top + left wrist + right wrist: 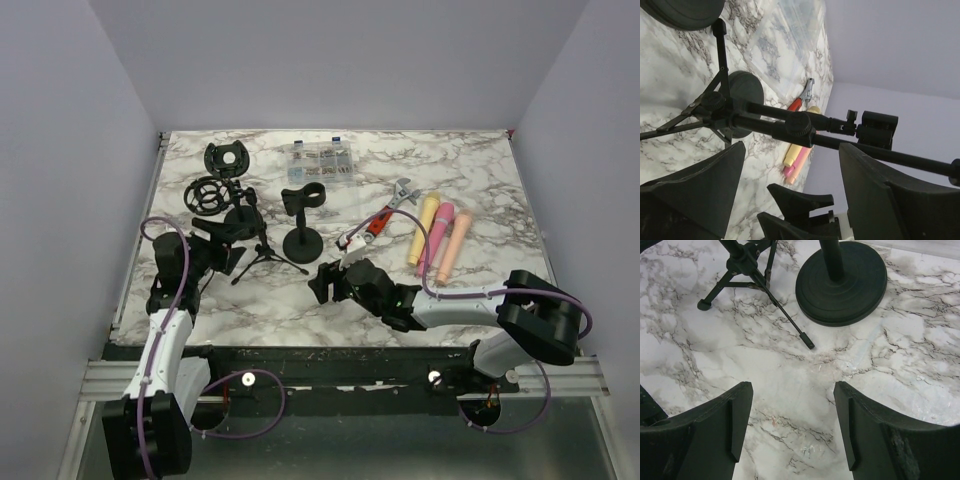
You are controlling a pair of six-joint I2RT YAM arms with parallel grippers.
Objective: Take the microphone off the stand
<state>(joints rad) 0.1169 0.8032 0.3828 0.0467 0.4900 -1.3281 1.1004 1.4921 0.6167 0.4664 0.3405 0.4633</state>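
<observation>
From above: black microphone (240, 221) apparently mounted on the tripod stand (262, 255), left of centre in the frame, so not yet removed. Just left of it, right up against it, the left gripper (225, 240); lower, near centre and apart from the stand, the right gripper (322, 282), holding nothing. From the left wrist: fingers (705, 185) spread wide, a black bar (840, 131) with a knurled knob crossing between them, no contact visible; released, poised to close. From the right wrist: fingers wide apart over bare marble table (790, 365), tripod feet and the round-base stand (842, 282) along the upper edge. By this reading, nothing done yet: grasp, lift-out and set-down all left.
</observation>
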